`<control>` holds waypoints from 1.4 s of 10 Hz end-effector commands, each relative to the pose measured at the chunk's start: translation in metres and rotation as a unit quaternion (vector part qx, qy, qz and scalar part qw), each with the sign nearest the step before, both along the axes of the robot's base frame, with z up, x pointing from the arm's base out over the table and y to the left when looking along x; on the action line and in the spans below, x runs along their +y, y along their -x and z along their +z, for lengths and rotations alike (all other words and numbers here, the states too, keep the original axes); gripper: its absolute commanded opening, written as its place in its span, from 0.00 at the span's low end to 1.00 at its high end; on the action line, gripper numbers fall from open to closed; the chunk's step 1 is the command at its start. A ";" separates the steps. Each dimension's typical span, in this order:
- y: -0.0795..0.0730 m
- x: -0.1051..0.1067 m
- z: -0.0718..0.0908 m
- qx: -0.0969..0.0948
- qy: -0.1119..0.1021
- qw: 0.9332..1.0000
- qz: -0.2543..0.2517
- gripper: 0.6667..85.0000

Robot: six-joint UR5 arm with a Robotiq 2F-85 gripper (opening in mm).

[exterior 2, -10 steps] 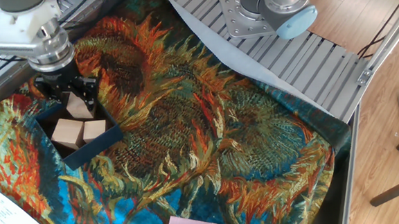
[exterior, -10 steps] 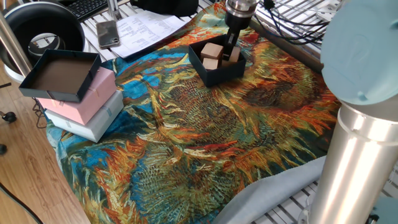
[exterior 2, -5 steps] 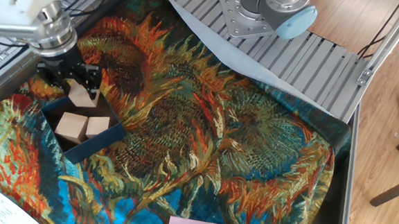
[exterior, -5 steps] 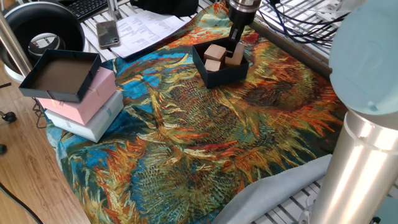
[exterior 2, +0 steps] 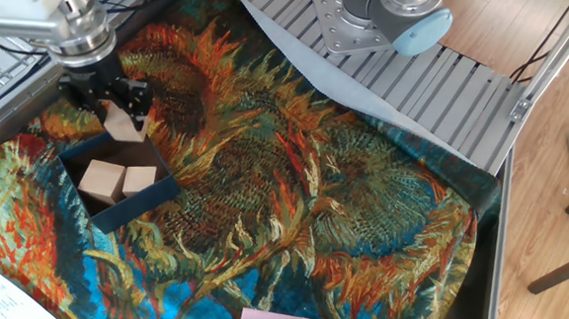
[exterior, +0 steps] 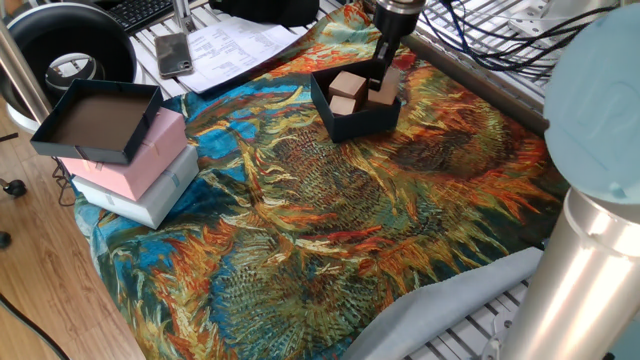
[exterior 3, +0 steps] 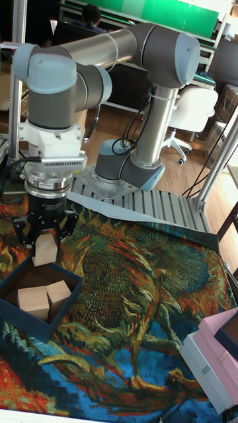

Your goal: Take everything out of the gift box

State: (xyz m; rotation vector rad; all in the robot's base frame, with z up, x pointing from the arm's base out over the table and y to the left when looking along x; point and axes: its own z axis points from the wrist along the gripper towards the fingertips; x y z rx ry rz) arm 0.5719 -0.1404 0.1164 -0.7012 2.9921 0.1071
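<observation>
Near the upper left of the other fixed view, we saw the gripper [exterior 2: 120, 115] closed on one wooden cube [exterior 2: 123, 123], tilted, raised above the gift box's far wall. We found the gift box [exterior 2: 141, 202] square, corner toward the camera, holding two cubes [exterior 2: 118, 180] side by side. Open sunflower cloth [exterior 2: 296, 188] stretched to its right. We saw the arm [exterior 3: 99, 59] reaching straight down.

My pincer [exterior 3: 45, 250] grips one cube [exterior 3: 45, 251] above the gift box [exterior 3: 37, 311], where two cubes [exterior 3: 45, 298] sit.
</observation>
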 end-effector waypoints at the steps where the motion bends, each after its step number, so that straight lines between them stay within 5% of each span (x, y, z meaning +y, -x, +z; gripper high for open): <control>1: 0.019 0.011 0.010 0.020 -0.018 0.999 -0.033 0.47; 2: 0.030 0.026 0.012 0.043 -0.043 0.996 -0.061 0.44; 4: 0.037 0.032 0.013 0.050 -0.044 0.994 -0.082 0.45; 6: 0.034 0.027 0.012 0.033 -0.021 0.996 -0.081 0.46; 14: 0.047 0.027 -0.005 0.021 -0.016 0.996 -0.087 0.49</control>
